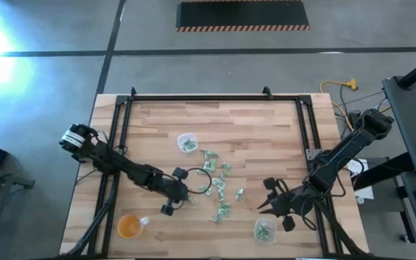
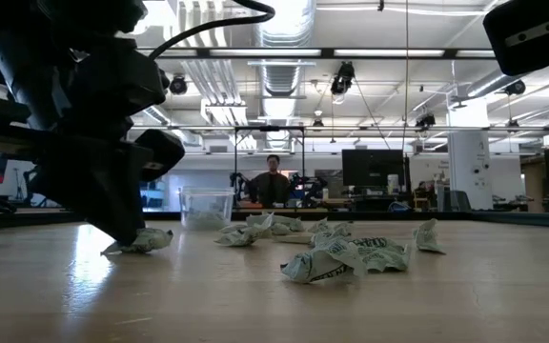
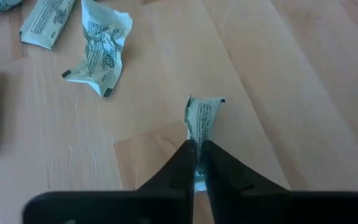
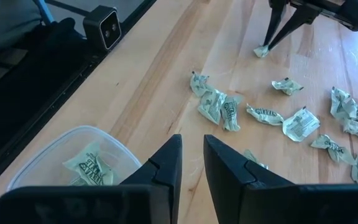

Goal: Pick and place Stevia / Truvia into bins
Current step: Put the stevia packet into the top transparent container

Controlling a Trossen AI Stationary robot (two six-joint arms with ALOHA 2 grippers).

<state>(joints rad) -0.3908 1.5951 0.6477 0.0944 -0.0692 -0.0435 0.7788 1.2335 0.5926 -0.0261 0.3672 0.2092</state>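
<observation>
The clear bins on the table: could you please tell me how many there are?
2. One clear bin stands toward the table's far middle, beyond the scattered packets; the other clear bin stands near the front edge, by the right pincer. Both hold packets. The orange-tinted cup is not counted.

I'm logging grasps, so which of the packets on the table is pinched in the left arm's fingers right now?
The lone packet at the near-left edge of the scatter, apart from the others: the left gripper has shut on its end. All the rest lie free.

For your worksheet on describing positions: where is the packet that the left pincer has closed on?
The packet lies on the table, pinched in the left pincer, apart from the scattered packets and nearer the orange-tinted cup.
</observation>
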